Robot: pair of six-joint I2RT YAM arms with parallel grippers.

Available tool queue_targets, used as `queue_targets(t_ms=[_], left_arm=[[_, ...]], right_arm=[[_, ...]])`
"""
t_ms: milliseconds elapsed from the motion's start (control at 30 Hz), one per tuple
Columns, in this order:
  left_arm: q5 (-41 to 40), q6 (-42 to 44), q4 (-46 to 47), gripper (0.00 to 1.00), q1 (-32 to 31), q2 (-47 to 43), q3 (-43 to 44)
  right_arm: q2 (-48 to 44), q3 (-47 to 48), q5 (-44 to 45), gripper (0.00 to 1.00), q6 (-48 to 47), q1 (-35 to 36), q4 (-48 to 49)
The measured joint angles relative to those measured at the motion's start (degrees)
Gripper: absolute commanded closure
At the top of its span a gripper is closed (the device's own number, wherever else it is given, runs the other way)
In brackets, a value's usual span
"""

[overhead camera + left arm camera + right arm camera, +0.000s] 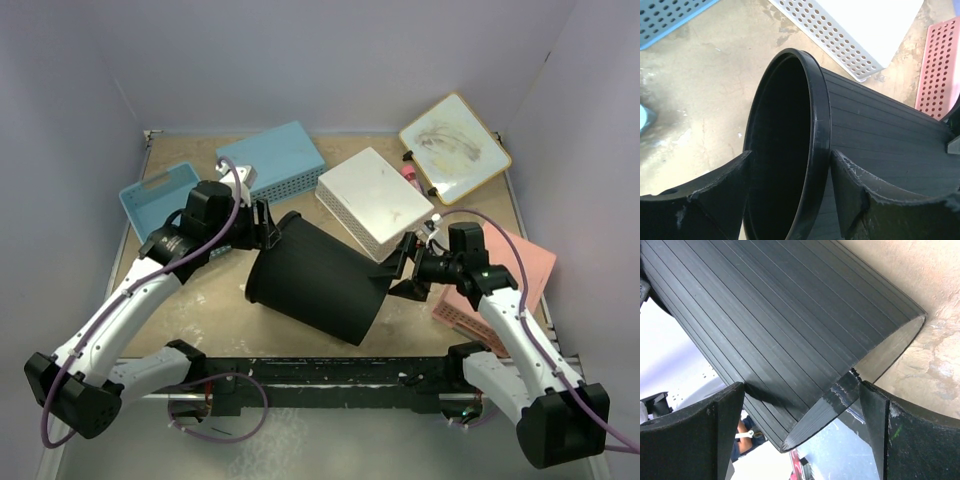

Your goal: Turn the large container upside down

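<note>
Black ribbed plastic is filling the middle of the scene: the tall round bin [315, 280] is lying on its side over the tan surface [205, 300], between my two hands. Its open mouth is facing my left and its glossy flat base is facing my right. I cannot tell whether it is resting on the surface or sitting just above it.

My left hand [268, 225] is reaching the mouth of the bin. In the left wrist view its fingers [715, 200] are standing apart and straddling the thick rim, one inside the dark hollow and one outside, against the ribbed wall. A gap is showing beside the inner finger, so this hand is looking open rather than pinched.

My right hand [400, 268] is meeting the base end. In the right wrist view its fingers [900, 435] are spread wide, with the edge of the base sitting between them and touching one finger.

Two light blue baskets [272, 158] are lying behind my left arm. A white basket [375, 200] is sitting just behind the bin, a pink basket [500, 285] is lying under my right arm, and a small whiteboard [455, 148] is resting at the far right corner.
</note>
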Motion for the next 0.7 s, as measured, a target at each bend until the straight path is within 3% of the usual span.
queue_targets(t_ms=[133, 200, 400, 567, 700], left_arm=[[-2.3, 2.4, -3.7, 0.51, -0.4, -1.3, 1.9], [-3.3, 3.2, -5.8, 0.61, -0.5, -1.4, 3.0], [-3.9, 3.2, -7.2, 0.88, -0.8, -0.4, 3.8], [-4.1, 4.1, -7.1, 1.0, -0.8, 0.5, 4.4], [-4.0, 4.1, -6.5, 1.0, -0.8, 0.6, 4.3]], right_arm=[[0.1, -0.4, -0.6, 0.06, 0.9, 0.0, 1.3], [0.5, -0.5, -0.6, 0.1, 0.9, 0.0, 1.7], [1.9, -0.4, -1.3, 0.38, 0.5, 0.1, 2.0], [1.2, -0.4, -2.2, 0.56, 1.3, 0.0, 4.6], [0.2, -1.3, -3.5, 0.67, 2.6, 0.0, 7.4]])
